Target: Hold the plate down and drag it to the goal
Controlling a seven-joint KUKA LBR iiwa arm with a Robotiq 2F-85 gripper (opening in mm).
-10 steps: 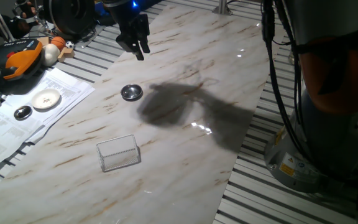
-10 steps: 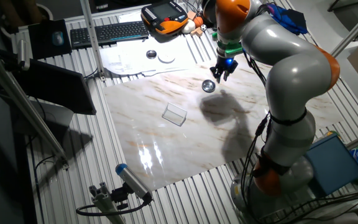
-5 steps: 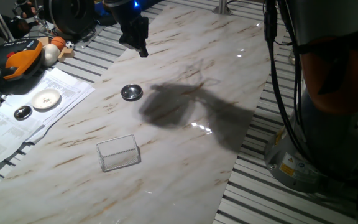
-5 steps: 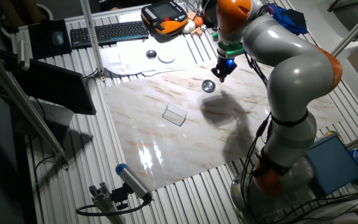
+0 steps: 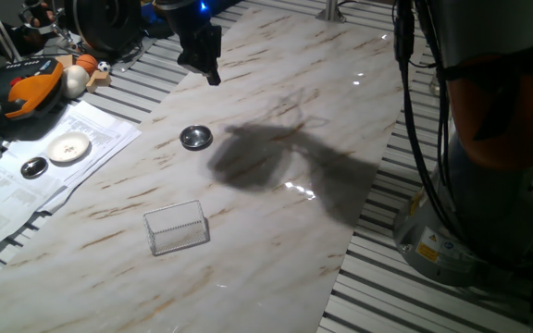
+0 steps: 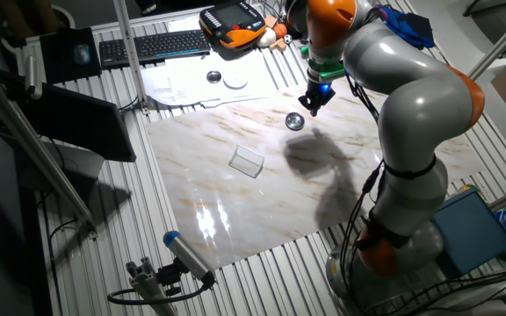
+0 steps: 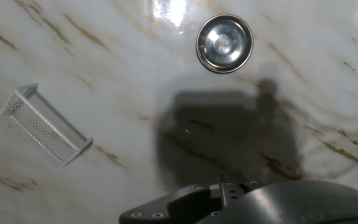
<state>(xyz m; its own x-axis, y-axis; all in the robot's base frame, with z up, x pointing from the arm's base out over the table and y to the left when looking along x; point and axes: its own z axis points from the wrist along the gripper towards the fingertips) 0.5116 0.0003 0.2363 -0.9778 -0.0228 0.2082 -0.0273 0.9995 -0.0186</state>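
The plate (image 5: 195, 138) is a small shiny silver dish lying flat on the marble board; it also shows as the plate (image 6: 295, 121) and, near the top of the hand view, the plate (image 7: 224, 43). The goal (image 5: 176, 227) is a see-through mesh rectangle nearer the front, seen again as the goal (image 6: 247, 161) and the goal (image 7: 45, 124). My gripper (image 5: 211, 74) hangs in the air above and behind the plate, apart from it, fingers shut together on nothing. It shows too as the gripper (image 6: 311, 108) and the gripper (image 7: 232, 182).
A white disc (image 5: 68, 147) and a small dark disc (image 5: 33, 167) lie on papers at the left. An orange pendant (image 5: 26, 88) and a keyboard (image 6: 143, 46) sit beyond. The arm's base (image 5: 470, 185) stands at the right, and slatted table surrounds the marble board (image 5: 276, 111).
One second ago the fingers stood spread apart; they have closed together. The hand has stayed in place above the board, and the plate and goal have not moved.
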